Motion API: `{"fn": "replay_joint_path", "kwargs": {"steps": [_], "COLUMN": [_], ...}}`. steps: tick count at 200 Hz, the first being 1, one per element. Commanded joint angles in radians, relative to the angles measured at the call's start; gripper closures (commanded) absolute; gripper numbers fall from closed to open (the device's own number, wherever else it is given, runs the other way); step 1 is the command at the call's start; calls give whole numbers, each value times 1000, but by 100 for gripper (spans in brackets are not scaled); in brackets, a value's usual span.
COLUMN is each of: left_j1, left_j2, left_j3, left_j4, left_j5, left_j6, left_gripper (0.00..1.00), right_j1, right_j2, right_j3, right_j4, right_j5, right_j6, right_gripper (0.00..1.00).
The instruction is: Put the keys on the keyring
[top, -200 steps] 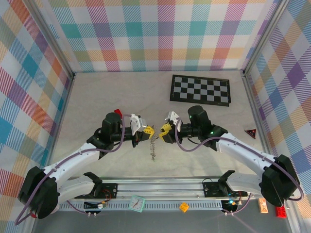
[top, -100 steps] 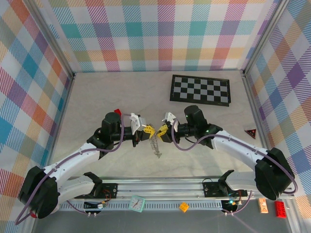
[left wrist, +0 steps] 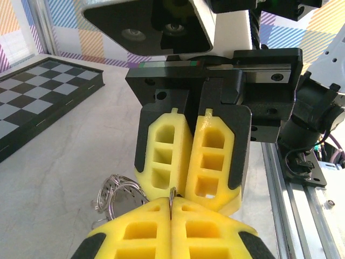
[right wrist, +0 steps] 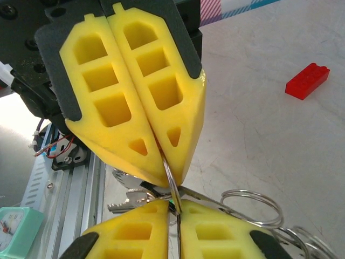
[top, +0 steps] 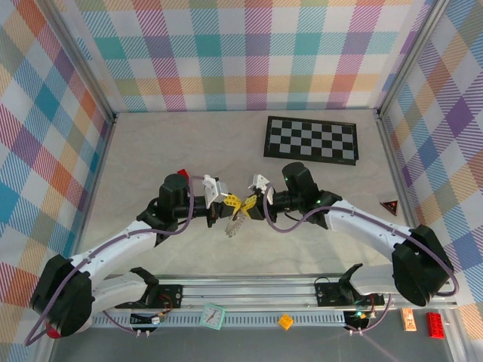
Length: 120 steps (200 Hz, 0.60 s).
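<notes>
Silver keyring point(top: 235, 224) hangs bunched near the table's middle. The right gripper point(top: 252, 204) has slid left and closed only partway around its wire, tip to tip with the left gripper point(top: 229, 200), clamped shut. A key point(right wrist: 126, 205) dangles beneath; threading looks ready to start.

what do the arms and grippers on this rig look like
The left arm and right arm have white links between bulky black joints, and a thin purple cable loops alongside each. The left gripper and right gripper are black-bodied. Their yellow fingers are tapering wedges, pierced by rectangular cut-outs and backed in black.
</notes>
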Motion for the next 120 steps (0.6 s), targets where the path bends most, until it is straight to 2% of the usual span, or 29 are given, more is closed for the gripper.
{"fn": "replay_joint_path", "kwargs": {"steps": [1,33,75,120], "left_j1": [-9,-9,-9,-9], "left_j2": [2,0,4,2], "left_j3": [-1,1,6,19], "left_j4": [65,58,60,43], "left_j5": [30,32,38,59], "left_j6": [-1,5,2,0], "left_gripper": [100,100,100,100], "right_j1": [10,10,10,11], "right_j2": [-52,-102,-123,-104], "right_j3": [6,-40,-84,-95], "right_j4": [-17,-43,-23,19], "right_j5": [23,87,67,79], "right_j6": [-27,-5,57,24], "right_gripper": [83,76,64,57]}}
